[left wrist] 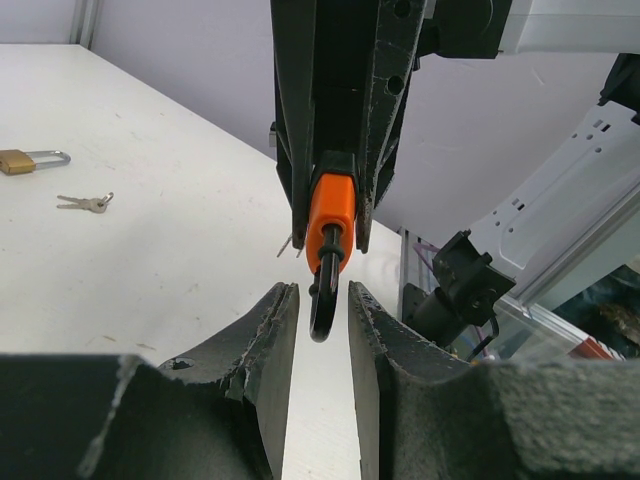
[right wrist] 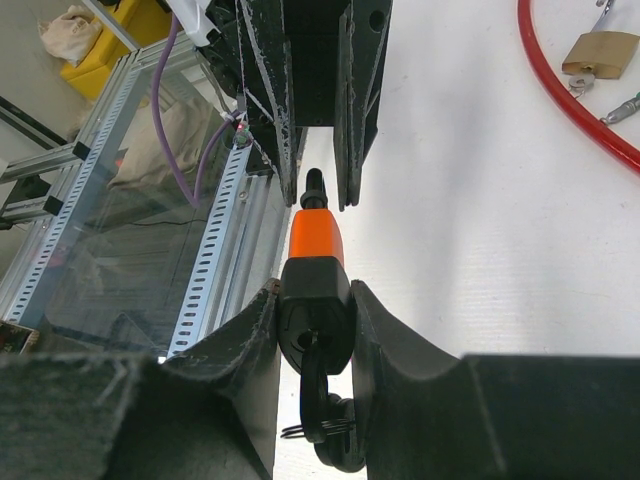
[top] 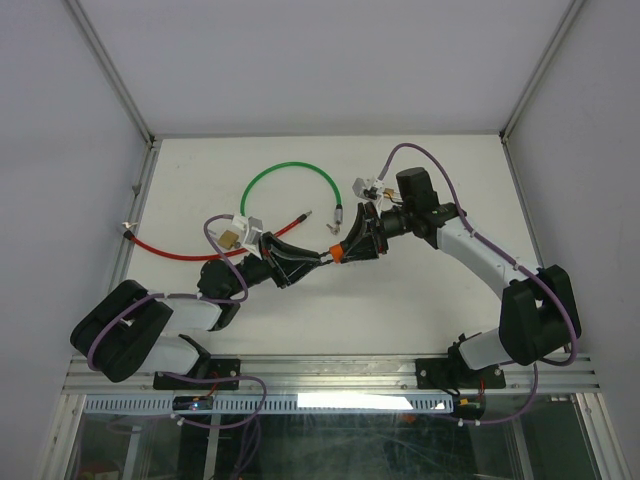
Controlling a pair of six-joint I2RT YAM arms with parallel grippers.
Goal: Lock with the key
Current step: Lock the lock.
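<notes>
Right wrist view: the right gripper (right wrist: 315,300) clamps the orange lock (right wrist: 315,240), held off the table (top: 400,310). The left gripper (left wrist: 322,292) stands slightly parted around the lock's black shackle (left wrist: 322,318), with thin gaps showing.

Lock (top: 337,253) over bench (top: 200,170) centre, between left hand (left wrist: 322,295) and right hand (right wrist: 315,295); cable loop (top: 290,170) lay behind, padlock (top: 231,239) left.

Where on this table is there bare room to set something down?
Bare: near middle of the white table, between the arm bases, and the far strip behind the green cable loop. Crowded around the orange and black lock, red cable and brass padlock.
</notes>
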